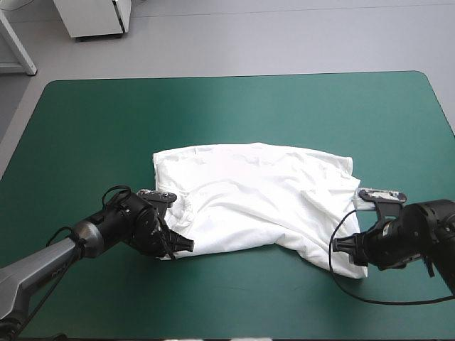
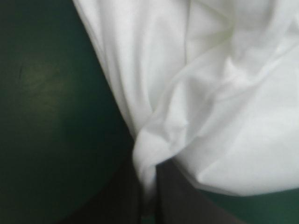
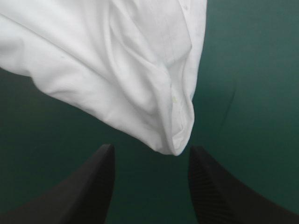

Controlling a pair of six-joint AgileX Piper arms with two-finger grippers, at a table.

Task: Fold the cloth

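The white T-shirt [image 1: 256, 195] lies loosely spread and wrinkled at the middle of the teal-green table [image 1: 227, 114]. My left gripper [image 1: 186, 245] is at the shirt's near left corner, and in the left wrist view a pinched fold of the T-shirt [image 2: 154, 154] runs down between its black fingers [image 2: 126, 196], which are all but closed on it. My right gripper [image 1: 340, 245] sits at the shirt's near right corner. There its black fingers [image 3: 100, 182] stand apart, and the T-shirt's hanging corner [image 3: 180, 140] ends just ahead of the gap without touching them.
Bare teal-green cover surrounds the shirt on all sides, widest on the left. A white cabinet base [image 1: 92, 18] stands on the floor beyond the table.
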